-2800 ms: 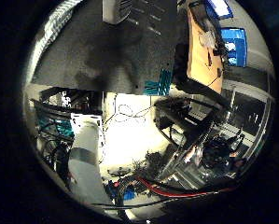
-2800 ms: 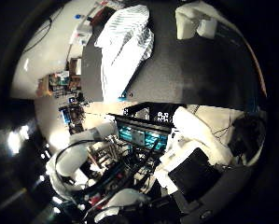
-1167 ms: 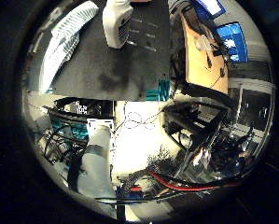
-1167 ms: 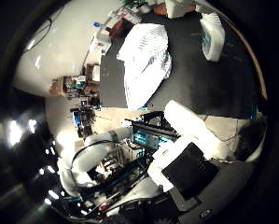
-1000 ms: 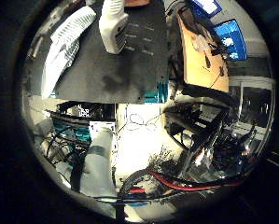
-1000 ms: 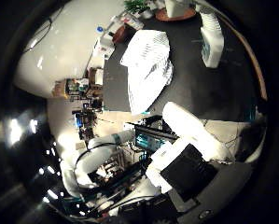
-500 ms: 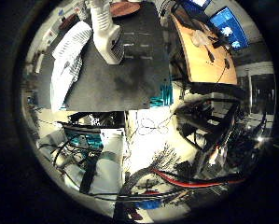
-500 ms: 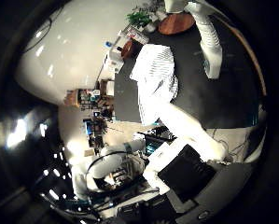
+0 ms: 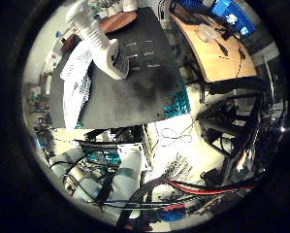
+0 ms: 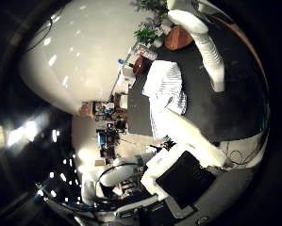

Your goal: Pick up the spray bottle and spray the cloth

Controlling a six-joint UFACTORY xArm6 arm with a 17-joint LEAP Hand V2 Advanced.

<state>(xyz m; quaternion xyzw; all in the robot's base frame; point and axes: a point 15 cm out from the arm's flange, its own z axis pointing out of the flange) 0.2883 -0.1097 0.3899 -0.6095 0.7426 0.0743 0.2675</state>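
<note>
Closer now, the hand has come in toward the spray bottle, which looks bigger in both palm views than it did a moment ago. The palm has also tipped, so more of the room and the far end of the tabletop shows.

The spray bottle stands on the dark tabletop. It is white, with its body down on the dark top and its spray head at the far end from the palm. Its long side runs straight up from the tabletop. The cloth is white with thin stripes. It lies crumpled and flat on the same tabletop, just beside the bottle but not touching it, as far as I can tell.

One white finger of the hand reaches out across the thumb side view, out over the near edge of the tabletop, toward the cloth. It looks fairly straight, not curled, and it holds nothing. So the fingers look open and empty. I can only see part of the hand, so I am not sure about the rest of it.

The big thing for the next move is this: the bottle is out in front of the palm and well apart from the fingers. The fingers have to go around the standing body of the bottle from the side. I think the hand must keep going forward and stay level, or it could knock the tall bottle over. The pick-up has not begun yet, and no spraying has been done.
</note>
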